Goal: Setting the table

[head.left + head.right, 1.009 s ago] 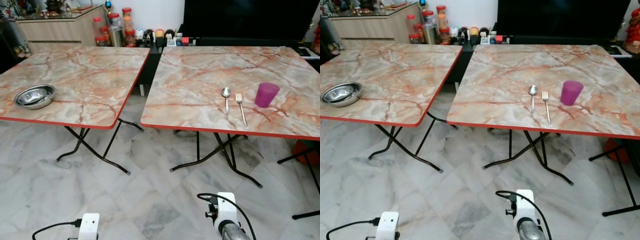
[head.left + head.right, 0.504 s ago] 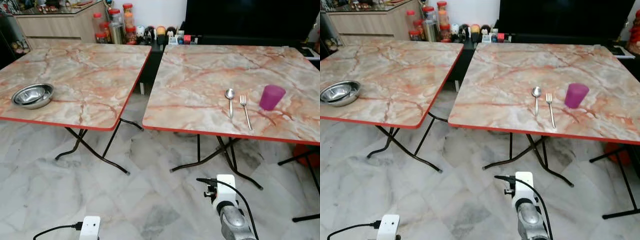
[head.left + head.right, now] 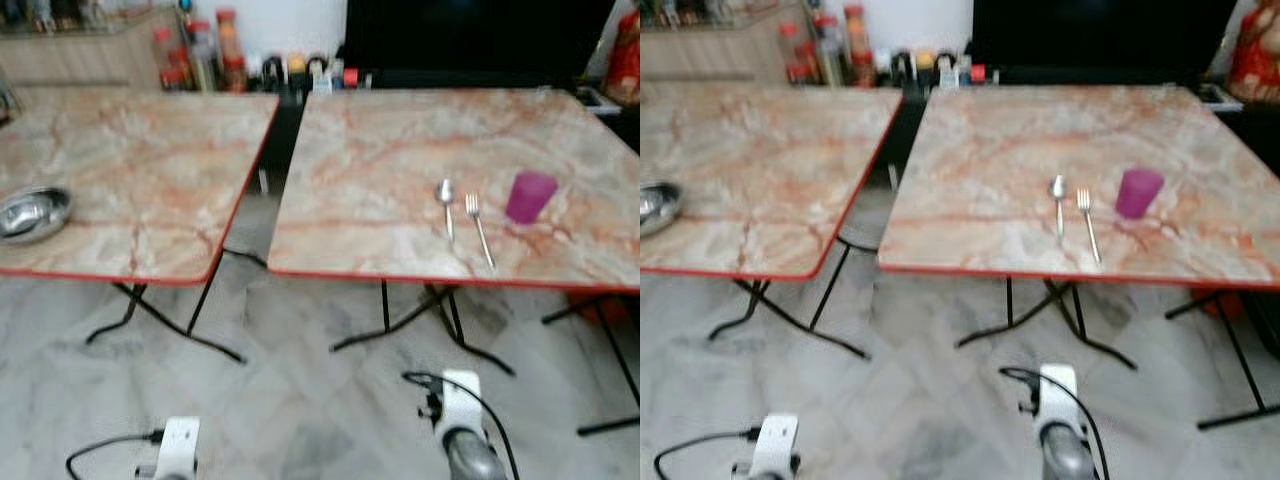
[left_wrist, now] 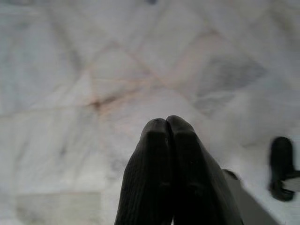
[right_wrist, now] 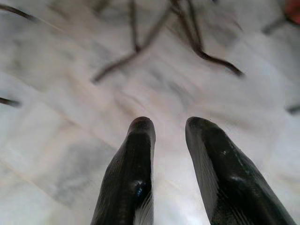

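View's swung right & blurred, robot walking; round steel bowl (image 3: 33,212) at left desk's (image 3: 150,170) edge unfetched; left gripper (image 4: 166,123) jaws pressed together, right gripper (image 5: 168,127) jaws slightly apart, both empty.

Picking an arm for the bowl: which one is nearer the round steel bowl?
Left. The left arm hangs low on the same side as the round steel bowl on the left table; the right arm hangs below the other table, farther across.

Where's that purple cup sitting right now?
The purple cup stands on the right-hand table, just right of the fork and spoon.
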Controlling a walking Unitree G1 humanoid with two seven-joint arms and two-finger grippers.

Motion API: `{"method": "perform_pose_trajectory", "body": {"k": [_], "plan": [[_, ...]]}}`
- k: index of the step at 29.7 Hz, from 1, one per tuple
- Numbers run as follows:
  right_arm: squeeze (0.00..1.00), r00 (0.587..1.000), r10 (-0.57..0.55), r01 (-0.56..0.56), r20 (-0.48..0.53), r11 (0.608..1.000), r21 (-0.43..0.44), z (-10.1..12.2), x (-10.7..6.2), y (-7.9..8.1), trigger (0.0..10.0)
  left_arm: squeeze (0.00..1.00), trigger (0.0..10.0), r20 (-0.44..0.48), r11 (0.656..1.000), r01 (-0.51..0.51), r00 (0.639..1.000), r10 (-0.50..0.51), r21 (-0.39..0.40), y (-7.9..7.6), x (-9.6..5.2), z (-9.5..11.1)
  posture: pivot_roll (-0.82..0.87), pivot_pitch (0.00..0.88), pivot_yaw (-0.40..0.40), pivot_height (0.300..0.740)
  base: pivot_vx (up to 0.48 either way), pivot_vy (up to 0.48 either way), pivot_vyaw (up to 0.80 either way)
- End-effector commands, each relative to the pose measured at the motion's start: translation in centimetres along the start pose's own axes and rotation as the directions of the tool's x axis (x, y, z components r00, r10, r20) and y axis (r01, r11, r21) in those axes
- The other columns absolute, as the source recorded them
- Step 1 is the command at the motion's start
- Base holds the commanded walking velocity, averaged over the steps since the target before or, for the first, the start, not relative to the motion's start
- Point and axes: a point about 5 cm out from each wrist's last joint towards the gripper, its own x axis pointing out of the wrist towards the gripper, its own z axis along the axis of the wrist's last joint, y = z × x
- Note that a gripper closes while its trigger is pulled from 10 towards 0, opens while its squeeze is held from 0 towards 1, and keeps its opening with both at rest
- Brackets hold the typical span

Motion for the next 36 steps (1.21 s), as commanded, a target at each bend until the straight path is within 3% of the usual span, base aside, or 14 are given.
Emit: {"method": "perform_pose_trajectory", "body": {"k": [1, 10, 36], "plan": [[0.0, 1.0, 0.006, -0.006, -0.013, 1.0, 0.001, -0.4, -0.1, 0.3, 10.0, 0.0, 10.0, -0.026, 1.0, -0.01, 1.0, 0.01, -0.018, 0.4, -0.1, -0.6, -0.09, 0.0, -0.004, 0.74, 0.0, 0.0, 0.0], [0.0, 0.999, 0.001, -0.001, -0.035, 1.0, 0.003, -0.8, -0.2, 0.3, 10.0, 0.0, 10.0, -0.028, 1.0, -0.001, 1.0, 0.001, -0.02, 0.1, -0.1, -0.8, -0.1, 0.0, 0.0, 0.74, 0.0, 0.0, 0.0], [0.0, 1.0, 0.012, -0.012, -0.003, 1.0, -0.006, 0.3, 0.1, 0.7, 10.0, 0.0, 10.0, -0.027, 1.0, -0.004, 1.0, 0.003, -0.023, 0.1, -0.1, -0.5, -0.09, 0.012, -0.003, 0.74, 0.293, 0.0, -0.05]]}}
